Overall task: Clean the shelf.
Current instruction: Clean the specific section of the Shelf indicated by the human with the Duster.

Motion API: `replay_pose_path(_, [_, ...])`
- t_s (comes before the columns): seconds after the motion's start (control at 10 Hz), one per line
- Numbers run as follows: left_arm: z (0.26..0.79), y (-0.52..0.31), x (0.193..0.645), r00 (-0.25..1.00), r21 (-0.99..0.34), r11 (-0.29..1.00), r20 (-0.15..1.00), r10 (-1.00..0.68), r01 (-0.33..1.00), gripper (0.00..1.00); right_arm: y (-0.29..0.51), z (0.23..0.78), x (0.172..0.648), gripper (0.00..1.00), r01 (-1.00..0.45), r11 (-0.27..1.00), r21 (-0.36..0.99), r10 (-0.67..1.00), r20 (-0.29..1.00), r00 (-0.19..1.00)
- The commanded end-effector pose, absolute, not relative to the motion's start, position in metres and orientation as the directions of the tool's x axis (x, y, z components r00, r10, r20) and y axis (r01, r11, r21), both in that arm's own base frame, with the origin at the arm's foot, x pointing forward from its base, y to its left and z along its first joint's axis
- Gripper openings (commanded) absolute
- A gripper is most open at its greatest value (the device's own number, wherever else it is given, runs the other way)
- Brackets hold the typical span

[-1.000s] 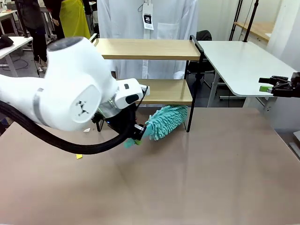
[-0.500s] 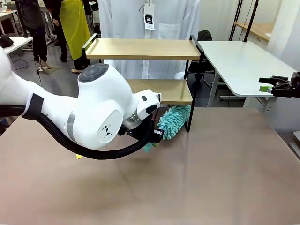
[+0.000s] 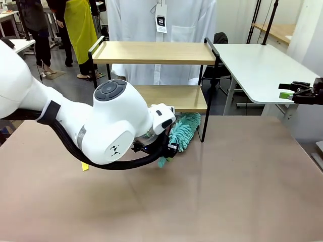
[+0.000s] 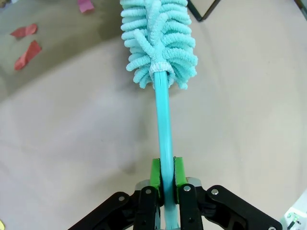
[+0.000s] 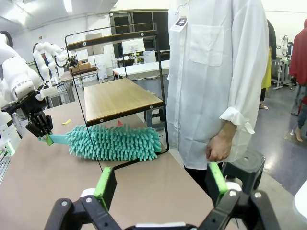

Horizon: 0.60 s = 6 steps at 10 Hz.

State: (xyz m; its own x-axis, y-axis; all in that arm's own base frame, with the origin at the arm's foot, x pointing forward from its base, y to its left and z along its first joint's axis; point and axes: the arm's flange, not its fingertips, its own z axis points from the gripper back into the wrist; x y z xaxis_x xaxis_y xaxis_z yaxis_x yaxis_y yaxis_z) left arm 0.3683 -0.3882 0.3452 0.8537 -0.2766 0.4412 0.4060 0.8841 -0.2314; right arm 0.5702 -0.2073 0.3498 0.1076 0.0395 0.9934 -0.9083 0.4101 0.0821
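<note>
**Duster head lying at the foot of the shelf, left arm crowding the front view**

The shelf (image 3: 156, 52) is standing at the far edge of the brown table (image 3: 242, 171), with a person (image 3: 161, 30) in a white coat standing right behind it. A white side table (image 3: 262, 65) is sitting just beyond the shelf's right end. The left arm (image 3: 106, 128) is reaching across the middle, and its thick white joint is covering the shelf's left legs and part of the lower board. A yellow scrap (image 3: 84, 166) is lying on the table below the arm.

The left gripper (image 3: 169, 147) is clamping the handle of a teal duster (image 3: 182, 130), whose fluffy head is resting on the table under the lower board, close beside the shelf's right front post (image 3: 202, 126). The right gripper (image 3: 291, 94) is hanging well off to the right with its fingers spread apart and nothing between them.

The left wrist view is showing the grip itself: the green pads (image 4: 154, 170) are pressing on the thin handle from both sides, and red paper scraps (image 4: 28, 47) and a pink scrap (image 4: 85, 5) are lying beyond the head. The right wrist view is showing the duster from the side, stretched along the table under the lower board, and the person's hand (image 5: 218, 146) hanging beside a stool (image 5: 244, 165)
</note>
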Motion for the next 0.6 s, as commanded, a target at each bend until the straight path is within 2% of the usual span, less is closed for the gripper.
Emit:
replay_pose_path(0.0, [0.345,-0.38,0.368,0.854,-0.225,0.889,0.445,-0.271,0.399,0.13,-0.205,0.352,0.571,1.0,-0.909,0.408,0.079,0.042,0.994,0.105])
replay_pose_path(0.1, [0.345,-0.388,0.368,0.854,-0.231,0.884,0.441,-0.277,0.406,0.13,-0.205,0.352,0.571,1.0,-0.909,0.408,0.079,0.042,0.994,0.105])
replay_pose_path(0.3, [0.342,-0.379,0.368,0.878,-0.147,0.923,0.389,-0.277,0.356,0.13,-0.205,0.352,0.571,1.0,-0.909,0.408,0.079,0.042,0.994,0.105])
replay_pose_path(0.5, [0.345,-0.364,0.365,0.885,-0.125,0.939,0.391,-0.252,0.322,0.13,-0.205,0.352,0.571,1.0,-0.909,0.408,0.079,0.042,0.994,0.105])
